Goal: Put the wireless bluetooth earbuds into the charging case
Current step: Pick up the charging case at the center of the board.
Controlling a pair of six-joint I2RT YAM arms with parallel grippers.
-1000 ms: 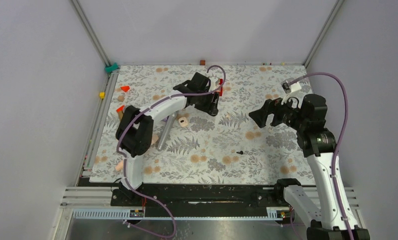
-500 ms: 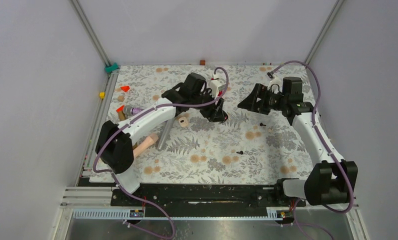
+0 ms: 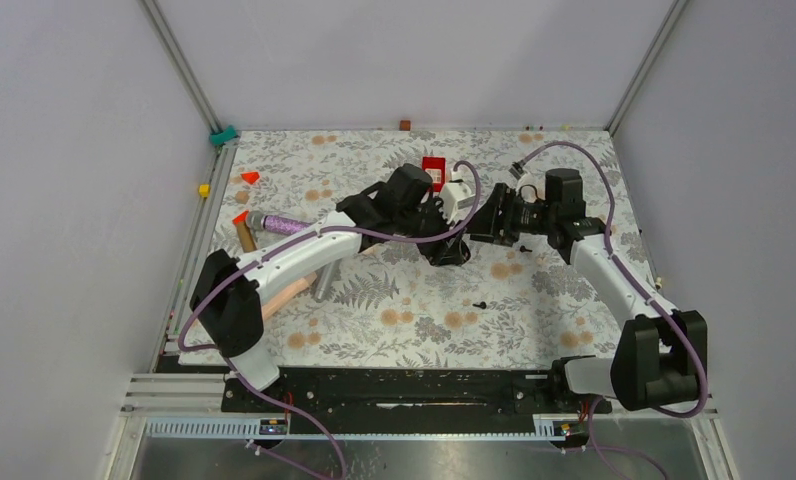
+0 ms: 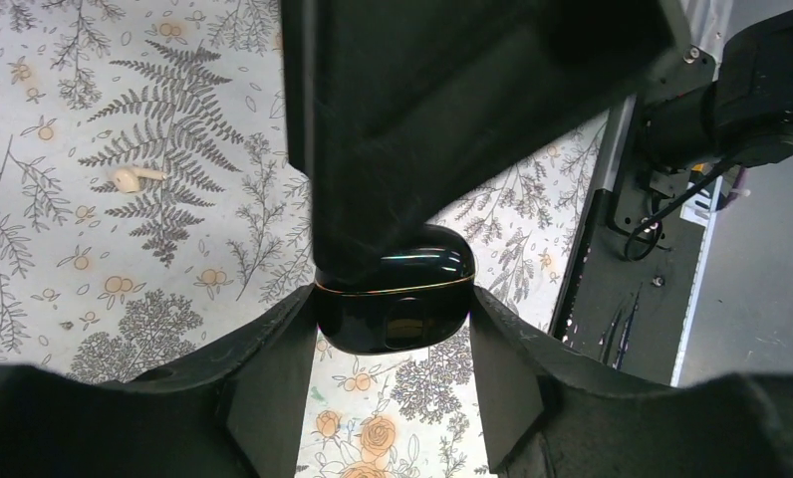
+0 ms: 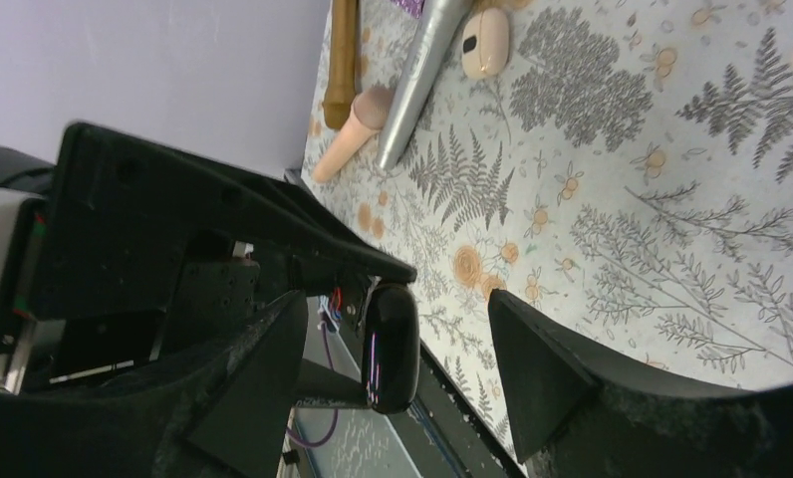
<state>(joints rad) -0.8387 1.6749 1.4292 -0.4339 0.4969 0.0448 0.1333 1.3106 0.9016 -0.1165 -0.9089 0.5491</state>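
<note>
Checking the grip: the left gripper [image 3: 448,250] pinched the charging case [image 4: 393,311] by its two ends and held it off the floral mat [image 3: 394,330], near mat centre in the top view. In the left wrist view the case's long axis ran 9 to 3 o'clock between the finger pads, with a thin seam line parallel to that axis. It had a faint rectangular patch on its glossy front, and no lettering was legible. From the right wrist the case [image 5: 391,344] showed edge-on, with its long axis 12 to 6. The right gripper [image 3: 479,228] was spread, one finger on each side of the case with a gap on both sides. One black earbud [image 3: 481,303] lay on the mat at 5 o'clock from the case, and a second black earbud [image 3: 522,247] at 3 o'clock, just beside the right arm. A red box [image 3: 433,170] sat at 12 o'clock. A beige earbud [image 4: 133,179] lay on the mat at 10 o'clock in the left wrist view.
</note>
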